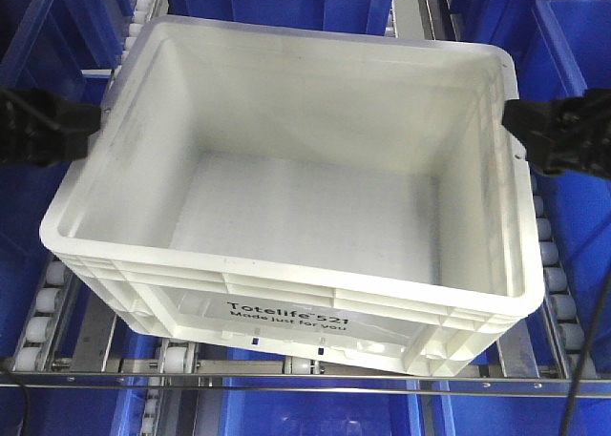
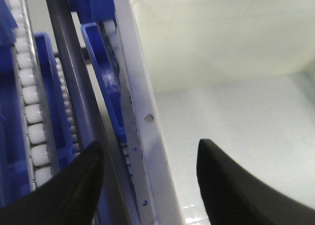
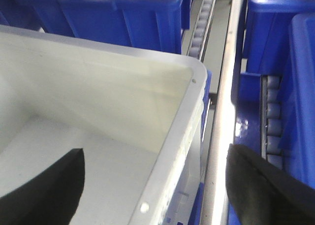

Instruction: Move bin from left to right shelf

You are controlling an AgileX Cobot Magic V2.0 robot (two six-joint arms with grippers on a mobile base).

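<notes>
A large empty white bin (image 1: 315, 293) with black "Totelife" lettering on its front sits slightly askew on the roller shelf. My left gripper (image 1: 94, 131) is at the bin's left rim. In the left wrist view the left gripper (image 2: 150, 173) is open, with one finger outside the white wall (image 2: 147, 119) and one inside. My right gripper (image 1: 511, 135) is at the bin's right rim. In the right wrist view the right gripper (image 3: 155, 185) is open and straddles the rim (image 3: 182, 131). Neither gripper clamps the wall.
Blue bins stand all round: behind (image 1: 286, 2), at the left (image 1: 38, 35) and at the right (image 1: 573, 64). Roller tracks (image 1: 43, 312) and metal rails (image 1: 286, 384) run under and beside the white bin. A steel rail (image 3: 224, 112) lies close to its right wall.
</notes>
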